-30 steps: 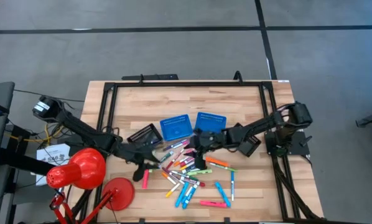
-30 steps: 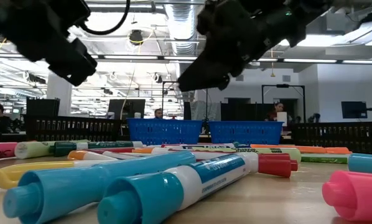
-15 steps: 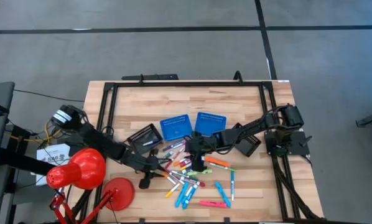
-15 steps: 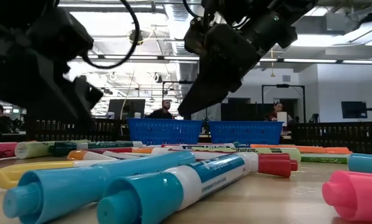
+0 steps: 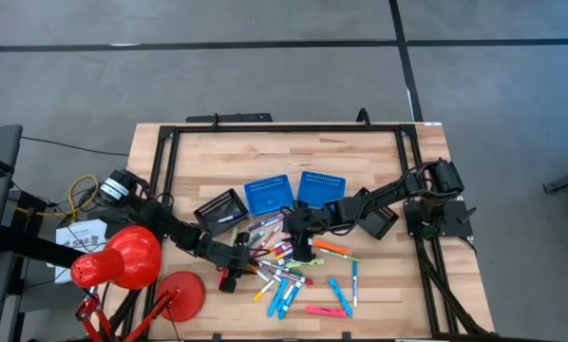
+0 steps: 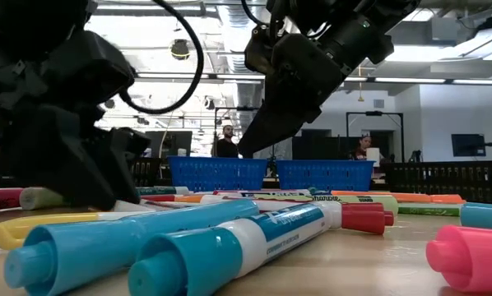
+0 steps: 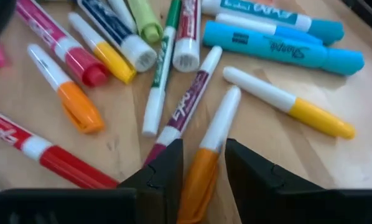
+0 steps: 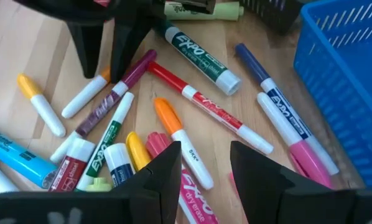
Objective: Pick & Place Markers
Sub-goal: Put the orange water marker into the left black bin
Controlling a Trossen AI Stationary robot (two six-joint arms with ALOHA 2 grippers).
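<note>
**Both grippers low over the marker pile, neither gripping yet**

You are looking down at a pale wooden table (image 5: 198, 152) with a visible plank grain, framed by black metal rails. The markers (image 5: 289, 266) are lying scattered in a loose heap at the table's middle and front: short, smooth plastic cylinders with rounded caps in pink, blue, green, orange, red, yellow and white.

Your left gripper (image 7: 201, 168) is sitting down at the heap's left edge, its two dark, blunt fingers spread apart and straddling an orange-capped white marker (image 7: 208, 149) without visibly pinching it. Beside that one, a maroon-tipped marker (image 7: 180, 106) is showing partial lettering that you cannot read.

Your right gripper (image 8: 201, 165) is hovering over the heap's upper side, fingers parted and holding nothing. Below it, a green-barrelled marker (image 8: 201, 59) is reading "EXPO", and a blue-and-white one (image 8: 285, 118) is carrying the same word. In the left wrist view, a light blue marker (image 7: 285, 53) is reading "Sharpie".

Just behind the heap, two blue perforated plastic baskets (image 5: 268, 195) are standing side by side, with black slotted trays (image 5: 219, 207) flanking them.
</note>
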